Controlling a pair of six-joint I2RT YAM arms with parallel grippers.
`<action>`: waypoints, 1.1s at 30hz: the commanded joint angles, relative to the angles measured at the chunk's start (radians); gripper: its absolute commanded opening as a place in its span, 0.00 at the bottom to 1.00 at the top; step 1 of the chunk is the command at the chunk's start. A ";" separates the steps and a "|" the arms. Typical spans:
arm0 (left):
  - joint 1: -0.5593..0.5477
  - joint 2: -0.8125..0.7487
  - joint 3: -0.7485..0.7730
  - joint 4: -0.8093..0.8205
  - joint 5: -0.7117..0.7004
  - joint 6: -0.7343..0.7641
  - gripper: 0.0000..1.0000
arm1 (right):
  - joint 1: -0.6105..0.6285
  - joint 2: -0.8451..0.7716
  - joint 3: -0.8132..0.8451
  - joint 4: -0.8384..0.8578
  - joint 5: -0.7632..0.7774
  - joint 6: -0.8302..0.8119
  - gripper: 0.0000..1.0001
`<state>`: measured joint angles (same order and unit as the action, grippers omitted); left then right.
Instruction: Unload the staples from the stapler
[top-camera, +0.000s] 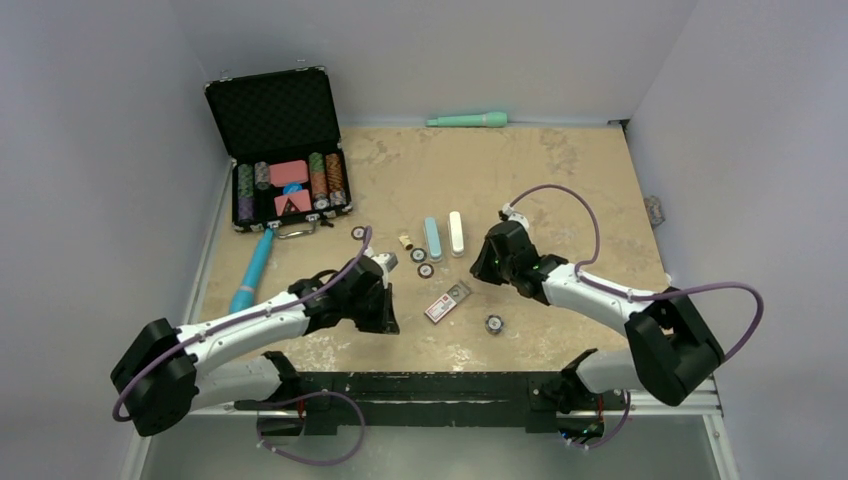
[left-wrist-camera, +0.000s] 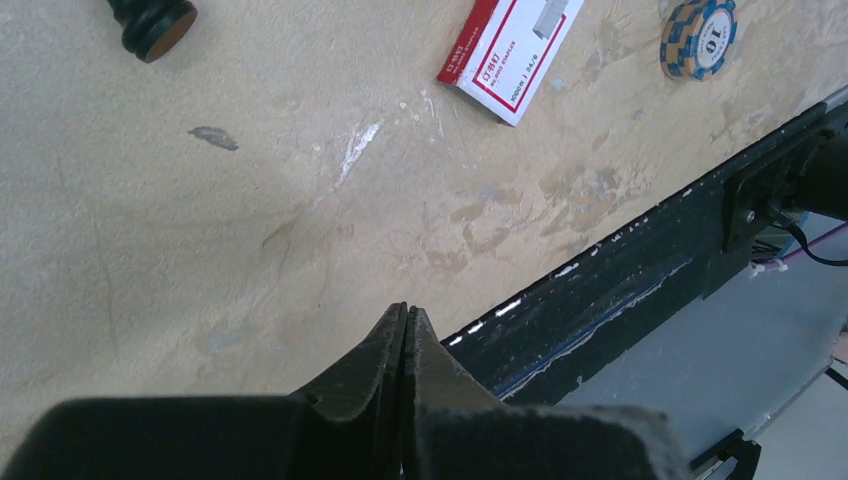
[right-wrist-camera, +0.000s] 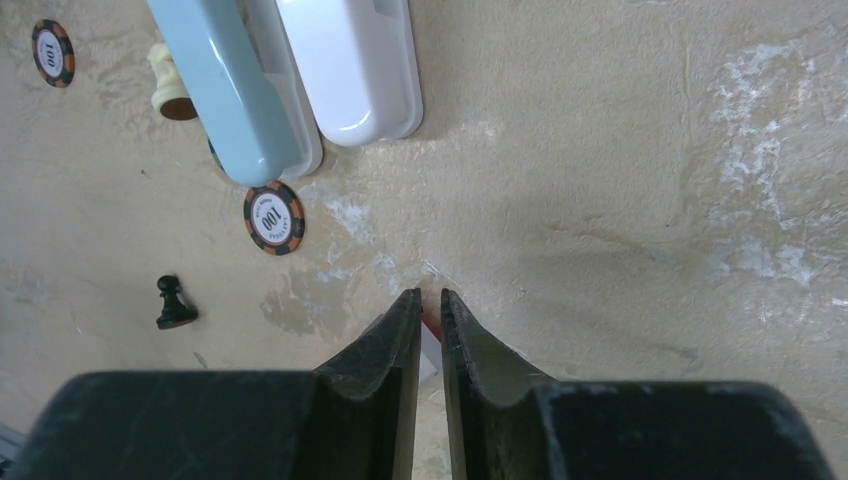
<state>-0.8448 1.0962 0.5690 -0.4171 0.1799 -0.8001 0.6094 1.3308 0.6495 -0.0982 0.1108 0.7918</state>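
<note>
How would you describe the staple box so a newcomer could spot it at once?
On the tan table, look at the middle of the near half. The staple box lies flat there, near a poker chip. It is the only red-and-white rectangular carton; its neighbours are round chips.

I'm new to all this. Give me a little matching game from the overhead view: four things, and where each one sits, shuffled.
Things:
1 black case
2 white stapler
3 staple box
4 mint-green stick

Places:
A closest of the four to the front
B far left corner, lid open
C along the far edge
D right beside the blue stapler

Pairs: 1-B, 2-D, 3-A, 4-C
</note>
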 joint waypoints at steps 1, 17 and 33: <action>-0.015 0.068 0.047 0.108 -0.017 -0.020 0.03 | -0.003 0.011 -0.016 0.072 -0.027 -0.001 0.17; -0.039 0.261 0.098 0.210 -0.042 -0.050 0.00 | -0.002 0.070 -0.092 0.170 -0.070 -0.009 0.07; -0.051 0.411 0.160 0.249 -0.050 -0.051 0.00 | -0.002 0.132 -0.128 0.249 -0.129 -0.032 0.02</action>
<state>-0.8917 1.4845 0.6884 -0.2165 0.1429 -0.8467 0.6090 1.4536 0.5468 0.1143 0.0105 0.7845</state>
